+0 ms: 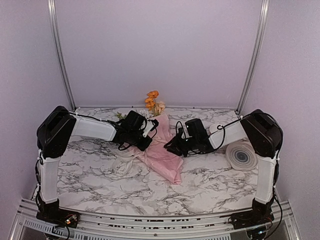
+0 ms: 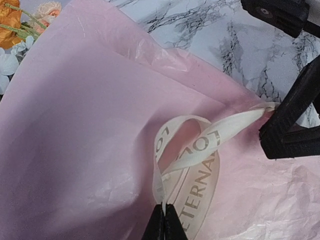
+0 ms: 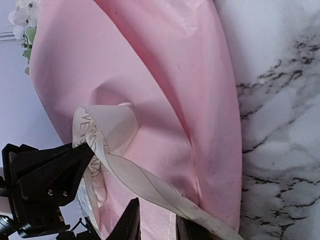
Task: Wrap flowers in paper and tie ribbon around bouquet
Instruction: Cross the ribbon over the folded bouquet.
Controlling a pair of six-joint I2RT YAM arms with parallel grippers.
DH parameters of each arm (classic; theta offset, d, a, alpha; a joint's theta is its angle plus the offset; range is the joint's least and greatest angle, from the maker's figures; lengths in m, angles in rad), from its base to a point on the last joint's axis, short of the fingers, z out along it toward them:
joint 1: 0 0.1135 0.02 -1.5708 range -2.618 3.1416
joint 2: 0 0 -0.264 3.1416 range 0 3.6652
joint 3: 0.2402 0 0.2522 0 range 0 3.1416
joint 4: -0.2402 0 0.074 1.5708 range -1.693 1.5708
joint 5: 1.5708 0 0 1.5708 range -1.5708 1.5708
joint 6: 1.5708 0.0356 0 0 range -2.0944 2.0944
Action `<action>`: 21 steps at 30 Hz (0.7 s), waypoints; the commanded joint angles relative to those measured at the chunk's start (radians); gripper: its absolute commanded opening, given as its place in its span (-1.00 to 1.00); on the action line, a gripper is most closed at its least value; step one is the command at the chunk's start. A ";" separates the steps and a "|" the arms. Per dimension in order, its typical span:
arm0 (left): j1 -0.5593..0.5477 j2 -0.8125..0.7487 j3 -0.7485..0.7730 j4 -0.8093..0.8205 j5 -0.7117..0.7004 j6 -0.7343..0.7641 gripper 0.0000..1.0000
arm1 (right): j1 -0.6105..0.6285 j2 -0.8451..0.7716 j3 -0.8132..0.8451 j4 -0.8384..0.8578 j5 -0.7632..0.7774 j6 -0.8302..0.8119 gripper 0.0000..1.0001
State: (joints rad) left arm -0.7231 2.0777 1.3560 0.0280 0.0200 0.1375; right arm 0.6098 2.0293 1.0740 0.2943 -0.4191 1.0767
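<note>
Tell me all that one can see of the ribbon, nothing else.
The ribbon is a narrow, cream, satin-looking band with printed lettering. It forms a loose loop lying on the pink paper. The left end effector is shut on one strand; another strand stretches, twisted, to the right end effector.

soft, even light with a violet cast; faint shadows; paper (image 2: 75, 125) slightly blurred close up.

One bouquet (image 1: 165, 155), one ribbon (image 2: 200, 145), one white roll (image 1: 241, 156).
</note>
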 commanded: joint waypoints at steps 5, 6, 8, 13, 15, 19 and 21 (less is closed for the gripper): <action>0.002 0.090 0.083 -0.028 -0.011 -0.010 -1.00 | 0.024 0.071 0.149 -0.031 0.042 -0.024 -0.44; 0.002 0.089 0.079 -0.028 -0.005 -0.014 -1.00 | 0.026 0.080 0.159 -0.036 0.051 -0.022 -0.44; 0.002 0.088 0.073 -0.026 -0.003 -0.018 -1.00 | 0.027 0.097 0.176 -0.041 0.065 -0.012 -0.42; 0.005 0.079 0.071 -0.012 0.008 -0.035 -1.00 | 0.035 0.129 0.221 -0.059 0.101 -0.009 -0.37; 0.006 0.071 0.071 -0.001 0.007 -0.045 -1.00 | 0.044 0.131 0.238 -0.076 0.117 -0.026 -0.38; 0.007 0.048 0.073 0.035 0.011 -0.050 -1.00 | 0.062 0.136 0.262 -0.109 0.140 -0.058 -0.49; 0.010 0.047 0.087 0.036 0.008 -0.049 -1.00 | 0.069 0.136 0.268 -0.119 0.145 -0.066 -0.49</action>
State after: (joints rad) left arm -0.7235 2.1529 1.4227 0.0330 0.0212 0.1005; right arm 0.6552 2.1517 1.2995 0.2153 -0.3126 1.0447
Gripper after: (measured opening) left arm 0.004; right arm 0.257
